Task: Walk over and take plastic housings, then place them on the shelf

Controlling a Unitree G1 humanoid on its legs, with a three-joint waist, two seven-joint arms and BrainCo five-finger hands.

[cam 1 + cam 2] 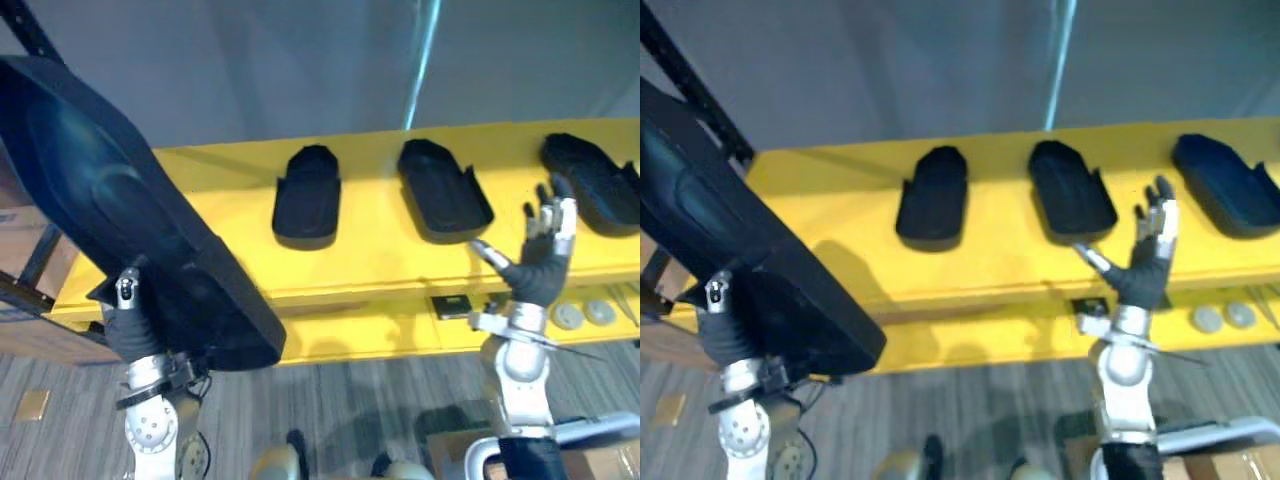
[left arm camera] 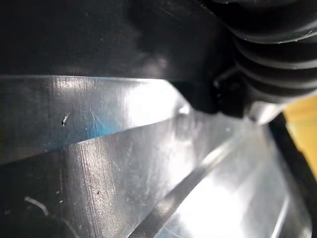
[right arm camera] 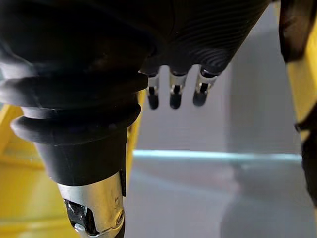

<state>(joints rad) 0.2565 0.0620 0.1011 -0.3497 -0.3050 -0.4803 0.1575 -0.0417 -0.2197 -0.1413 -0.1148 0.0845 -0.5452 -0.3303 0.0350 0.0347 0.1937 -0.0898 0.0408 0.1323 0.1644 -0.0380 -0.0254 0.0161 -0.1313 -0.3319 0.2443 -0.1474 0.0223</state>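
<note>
A large black plastic housing (image 1: 100, 200) is held up, tilted, at the left by my left hand (image 1: 128, 325). The thumb lies over its lower edge and the fingers are hidden behind it; its glossy surface (image 2: 124, 173) shows very close in the left wrist view. Three smaller black housings (image 1: 308, 195) (image 1: 443, 188) (image 1: 595, 180) lie in a row on the yellow shelf (image 1: 380, 260). My right hand (image 1: 540, 265) is raised in front of the shelf, between the middle and right housings. Its fingers (image 3: 171, 94) are straight and spread, and it holds nothing.
A lower yellow shelf level carries two small round grey parts (image 1: 568, 316) (image 1: 600, 312) and a small black box towards the back. A black upright post (image 1: 690, 85) stands at the shelf's left end. A grey wall lies behind.
</note>
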